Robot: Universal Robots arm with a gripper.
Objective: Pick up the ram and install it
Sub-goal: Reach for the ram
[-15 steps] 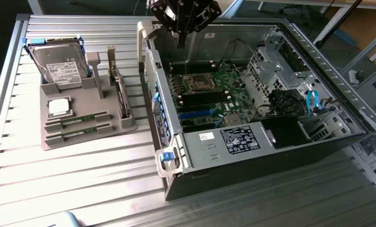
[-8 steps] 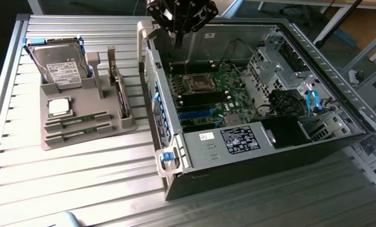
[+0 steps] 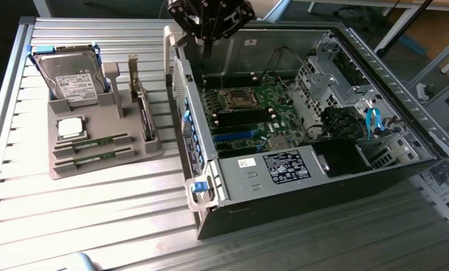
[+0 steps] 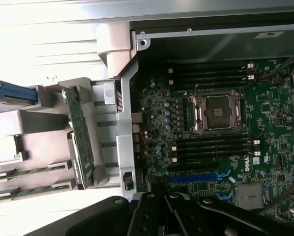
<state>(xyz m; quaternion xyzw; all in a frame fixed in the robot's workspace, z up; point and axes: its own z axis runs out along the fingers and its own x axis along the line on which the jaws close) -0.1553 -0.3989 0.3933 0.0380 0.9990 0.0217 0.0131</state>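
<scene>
The ram, two green sticks, stands on the slatted metal table to the exterior view's left of the big open computer case. The sticks are slotted on edge in the front steps of a grey holder, below the hard drive and the silver CPU. The gripper hangs above the case's edge nearest the holder, jaws closed on nothing, well apart from the sticks.

The gripper, its black fingers pressed together, hung above the motherboard, whose CPU socket sat empty. In the grey holder lay what looked like two ram sticks, beside an upright expansion card.
</scene>
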